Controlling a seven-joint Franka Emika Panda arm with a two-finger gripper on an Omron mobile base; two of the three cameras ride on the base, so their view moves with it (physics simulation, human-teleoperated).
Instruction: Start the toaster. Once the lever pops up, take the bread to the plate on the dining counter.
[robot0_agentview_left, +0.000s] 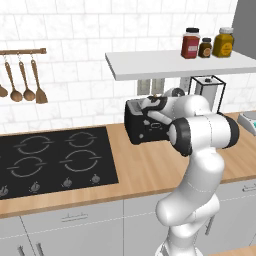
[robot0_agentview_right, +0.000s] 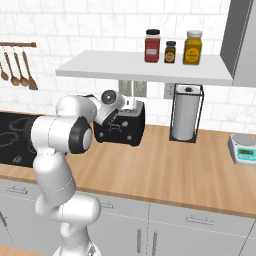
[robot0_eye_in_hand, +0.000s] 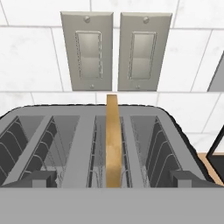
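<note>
From the left base camera the hob (robot0_agentview_left: 55, 157) lies left of the toaster (robot0_agentview_left: 145, 125), on the wooden table (robot0_agentview_left: 145, 170). The hand camera alone shows the bread (robot0_eye_in_hand: 113, 140) upright in a slot, fingers (robot0_eye_in_hand: 37, 178) spread wide either side, holding nothing.

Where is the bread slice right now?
In the hand view the bread stands on edge in the middle of the toaster, its top sticking above the slots, below two wall switch plates.
</note>
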